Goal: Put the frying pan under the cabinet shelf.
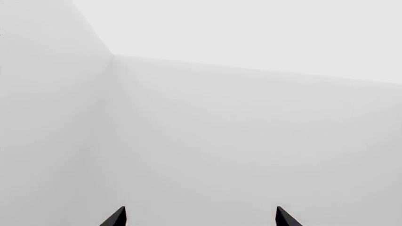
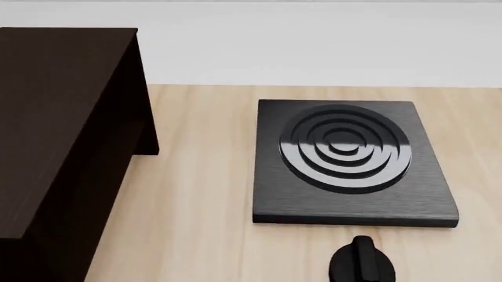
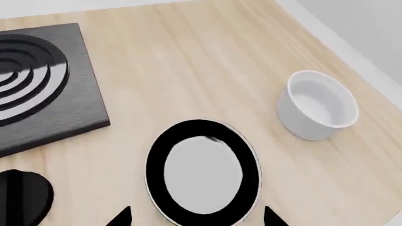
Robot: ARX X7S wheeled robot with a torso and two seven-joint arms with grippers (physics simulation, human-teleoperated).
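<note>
Reaching for the frying pan [image 3: 202, 172] looks like the step in hand; it sits on the wooden counter [image 3: 188, 70] just beneath the right gripper [image 3: 196, 217], fingers apart, straddling its near rim, white bowl [image 3: 317, 110] beside it; handle not in view, so find it before closing. Left gripper [image 1: 199, 217] spread too, facing blank wall. Cabinet shelf [image 2: 63, 129] stands far left, past the stove plate [image 2: 349, 161]; carry low, clear that plate and the knob [image 2: 362, 261].

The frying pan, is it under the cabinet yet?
Not yet. The frying pan sits on the wooden table near the white bowl, beside the stove plate. The right gripper hovers open over it, holding nothing. Grabbing it and moving it under the cabinet remain.
</note>
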